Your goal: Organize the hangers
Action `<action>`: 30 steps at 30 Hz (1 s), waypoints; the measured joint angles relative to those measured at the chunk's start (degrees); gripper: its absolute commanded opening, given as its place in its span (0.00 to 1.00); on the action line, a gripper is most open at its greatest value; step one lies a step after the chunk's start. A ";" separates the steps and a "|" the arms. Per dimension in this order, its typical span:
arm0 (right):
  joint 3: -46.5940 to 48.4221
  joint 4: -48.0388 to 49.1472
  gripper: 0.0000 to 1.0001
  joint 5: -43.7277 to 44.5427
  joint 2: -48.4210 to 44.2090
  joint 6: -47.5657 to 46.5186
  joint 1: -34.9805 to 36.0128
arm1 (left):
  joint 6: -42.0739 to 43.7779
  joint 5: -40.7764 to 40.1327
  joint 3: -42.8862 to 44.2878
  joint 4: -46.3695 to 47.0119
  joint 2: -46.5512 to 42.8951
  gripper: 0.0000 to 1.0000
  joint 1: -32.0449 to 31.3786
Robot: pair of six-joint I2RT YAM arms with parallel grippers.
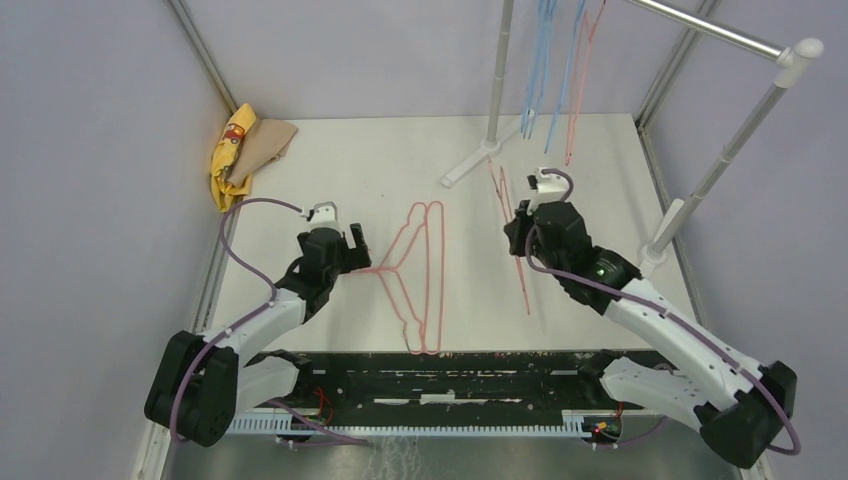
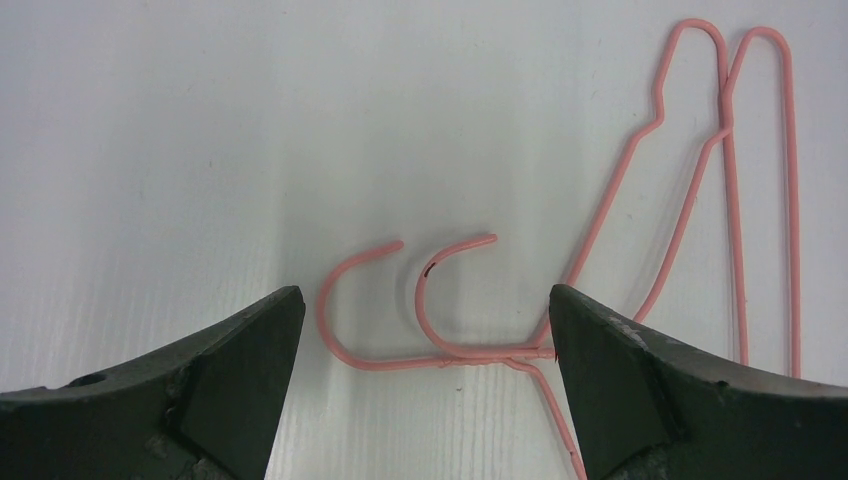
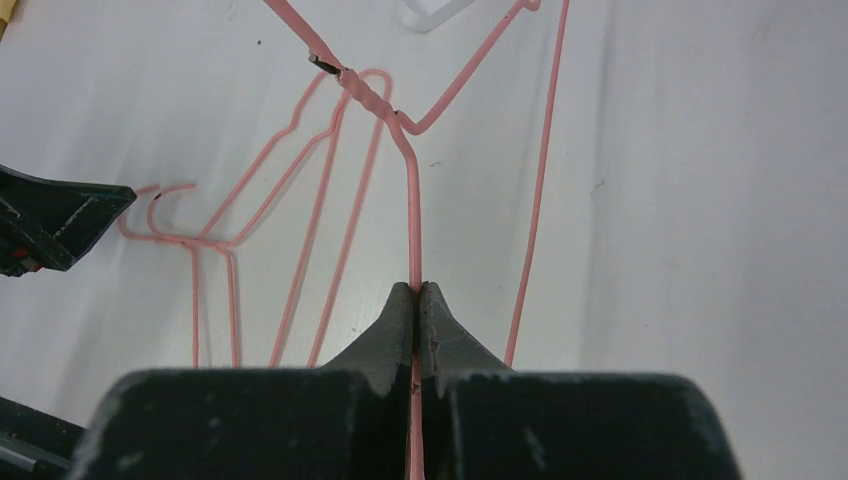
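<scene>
Two pink-red hangers (image 1: 428, 270) lie flat and overlapping at the table's middle, hooks pointing left. My left gripper (image 1: 356, 250) is open and low over those hooks; in the left wrist view (image 2: 425, 330) both hooks (image 2: 345, 335) lie between its fingers, untouched. My right gripper (image 1: 520, 222) is shut on the wire of a third pink-red hanger (image 1: 525, 290), which is held edge-on above the table; the right wrist view shows the jaws (image 3: 420, 292) pinching that wire (image 3: 413, 210). Light blue hangers (image 1: 540, 60) and a pink-red one (image 1: 588, 70) hang on the rack at the back.
The rack's white foot (image 1: 468, 162) and pole (image 1: 498, 70) stand at the back centre. Its second pole (image 1: 722, 160) and top bar (image 1: 710, 28) are at the right. A yellow and tan cloth (image 1: 238, 150) lies at the back left. A black strip (image 1: 450, 370) runs along the near edge.
</scene>
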 measured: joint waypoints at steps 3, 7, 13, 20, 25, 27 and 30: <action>-0.17 -3.91 0.01 1.97 -5.73 0.02 -0.76 | -0.04 0.83 0.00 0.55 0.48 0.99 0.00; -0.17 -9.03 0.01 4.72 -12.92 0.28 -1.11 | -0.07 1.27 0.00 0.90 0.85 0.99 0.00; -0.17 -16.92 0.01 7.74 -20.46 1.42 -1.25 | -0.11 1.36 0.00 0.98 0.94 0.99 0.00; 2.40 -26.77 0.01 12.20 -26.71 1.97 -1.27 | -1.44 2.60 0.00 1.88 0.94 0.99 0.00; 8.35 -29.55 0.01 16.06 -28.46 1.68 -1.27 | -2.08 3.30 0.00 2.51 1.05 0.99 0.00; 10.40 -29.68 0.01 17.07 -28.30 1.27 -1.29 | -2.08 3.78 0.00 2.58 1.14 0.99 0.00; 13.29 -29.53 0.01 18.36 -26.97 0.37 -1.33 | -2.10 4.11 0.00 2.62 1.16 0.99 0.00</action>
